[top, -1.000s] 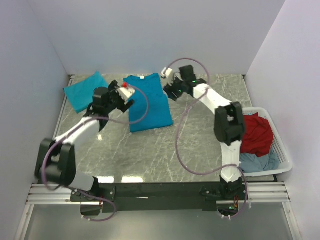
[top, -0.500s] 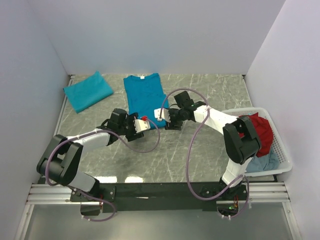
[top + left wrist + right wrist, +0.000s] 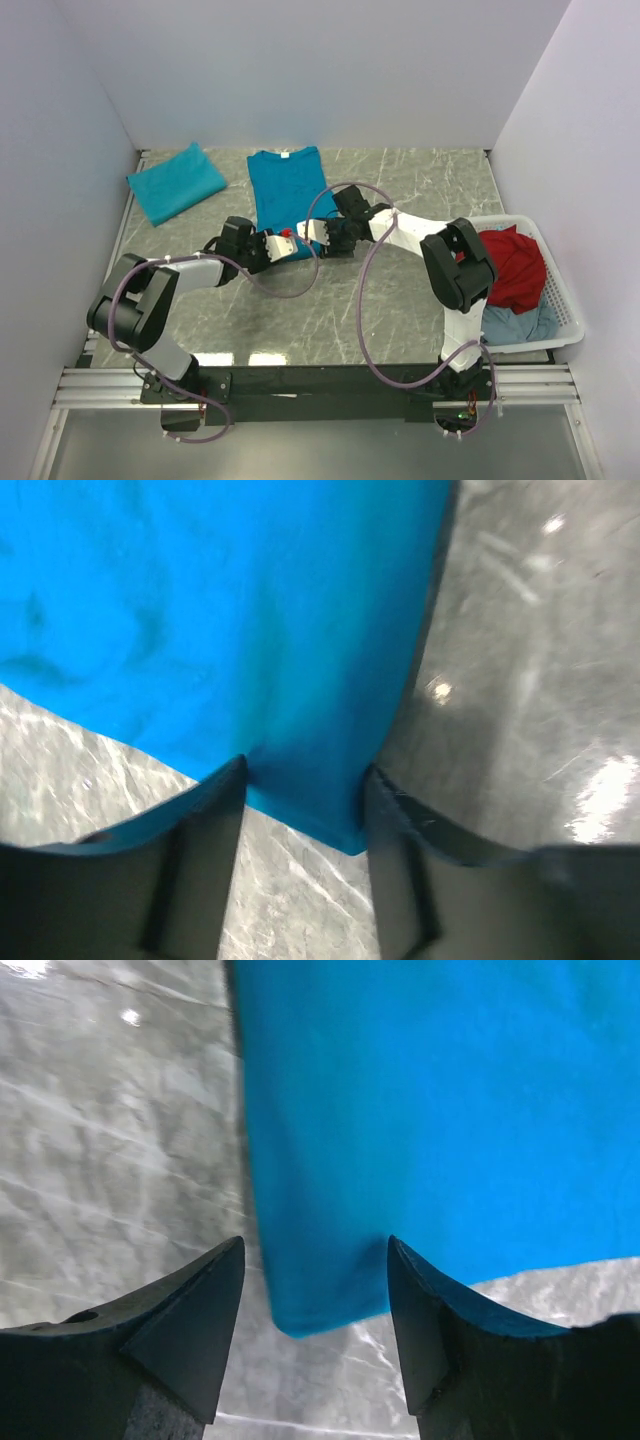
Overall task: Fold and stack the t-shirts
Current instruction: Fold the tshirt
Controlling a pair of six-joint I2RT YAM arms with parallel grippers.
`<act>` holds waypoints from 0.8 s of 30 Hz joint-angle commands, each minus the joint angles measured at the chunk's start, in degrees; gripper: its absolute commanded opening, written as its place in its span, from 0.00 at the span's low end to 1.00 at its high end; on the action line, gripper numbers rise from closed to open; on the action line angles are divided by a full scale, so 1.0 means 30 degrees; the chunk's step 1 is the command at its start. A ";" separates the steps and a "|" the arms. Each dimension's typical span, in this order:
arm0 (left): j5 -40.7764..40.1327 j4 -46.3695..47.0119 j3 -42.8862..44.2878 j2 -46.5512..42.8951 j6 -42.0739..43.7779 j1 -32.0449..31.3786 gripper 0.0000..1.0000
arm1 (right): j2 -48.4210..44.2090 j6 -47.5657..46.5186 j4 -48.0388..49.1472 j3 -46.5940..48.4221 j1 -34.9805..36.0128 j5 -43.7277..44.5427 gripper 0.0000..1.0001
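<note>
A teal-blue t-shirt [image 3: 288, 190] lies flat on the marble table, folded into a long strip with its collar at the far end. A second teal t-shirt [image 3: 176, 182] lies folded at the back left. My left gripper [image 3: 283, 243] sits low at the strip's near hem. In the left wrist view its jaws [image 3: 303, 770] stand apart on either side of a hem corner of the shirt [image 3: 220, 610], with cloth between them. My right gripper [image 3: 322, 235] is open at the other near corner. Its wrist view shows the jaws [image 3: 315, 1245] wide around the corner of the shirt [image 3: 440, 1110].
A white basket [image 3: 560, 300] stands at the right edge, holding a red garment [image 3: 515, 265] and a grey-blue one [image 3: 515, 325]. White walls close in the back and both sides. Cables loop from both arms over the near half of the table.
Both grippers came from over the shirt's middle down to its near hem, one at each corner. The left jaws have narrowed around the cloth. The right jaws stayed wide.
</note>
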 commanded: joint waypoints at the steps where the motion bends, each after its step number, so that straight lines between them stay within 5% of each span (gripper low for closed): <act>1: -0.0496 0.0308 0.0034 0.0462 0.0094 0.0256 0.49 | 0.0301 -0.0416 0.0157 0.1018 0.0141 0.0988 0.65; 6: -0.0819 0.0602 -0.0024 0.0640 -0.0053 0.0256 0.36 | 0.0946 -0.0211 -0.0105 0.1662 0.0142 0.1430 0.55; 16: 0.0203 -0.0157 -0.0551 -0.1463 -0.0257 0.0256 0.01 | 0.0275 -0.0940 -0.1685 0.1199 0.0258 0.0144 0.04; 24: 0.2371 -0.3641 -0.1547 -0.5626 -0.1458 -0.1118 0.00 | -0.4820 -0.0681 -0.2916 -0.3634 0.0346 -0.2610 0.00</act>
